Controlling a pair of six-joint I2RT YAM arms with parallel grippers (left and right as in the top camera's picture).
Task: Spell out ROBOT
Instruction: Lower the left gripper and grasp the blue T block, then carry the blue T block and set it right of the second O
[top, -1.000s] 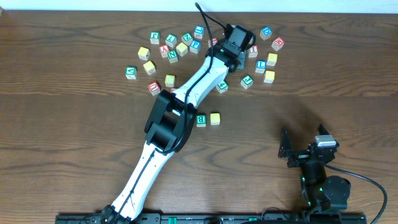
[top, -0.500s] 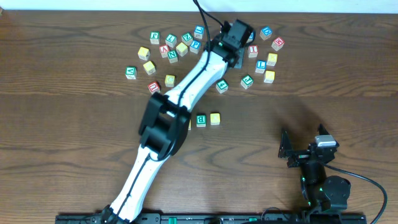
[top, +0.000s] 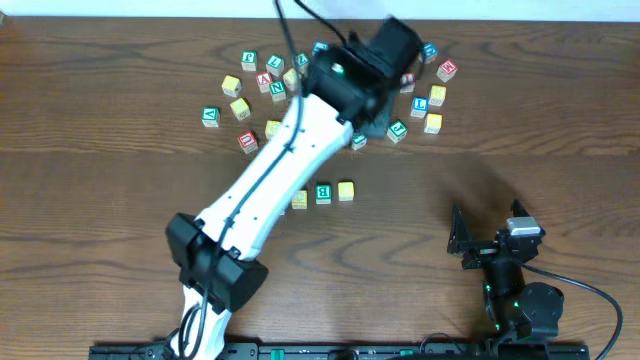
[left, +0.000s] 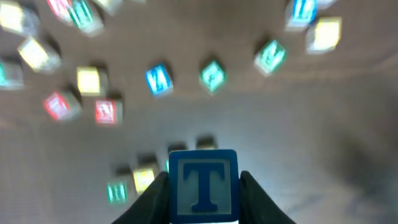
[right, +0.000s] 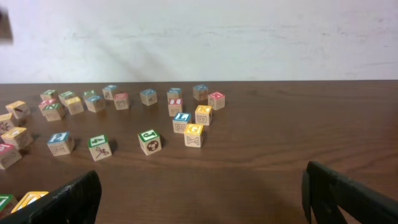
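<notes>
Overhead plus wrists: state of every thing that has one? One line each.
Left end effector, shut on T block, lifted.
T block, gripped between both fingers, T face showing.
Right end effector, open, empty.
Row, three blocks lying side by side.
Loose blocks, scattered, none gripped.

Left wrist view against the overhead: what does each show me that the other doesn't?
Only the left wrist view shows the T block held in the left gripper, its blue letter facing the camera. Only the overhead shows the whole left arm stretched across the table, and the right gripper sitting open at the lower right of the picture. Both show the scattered blocks, which are blurred in the wrist view.
</notes>
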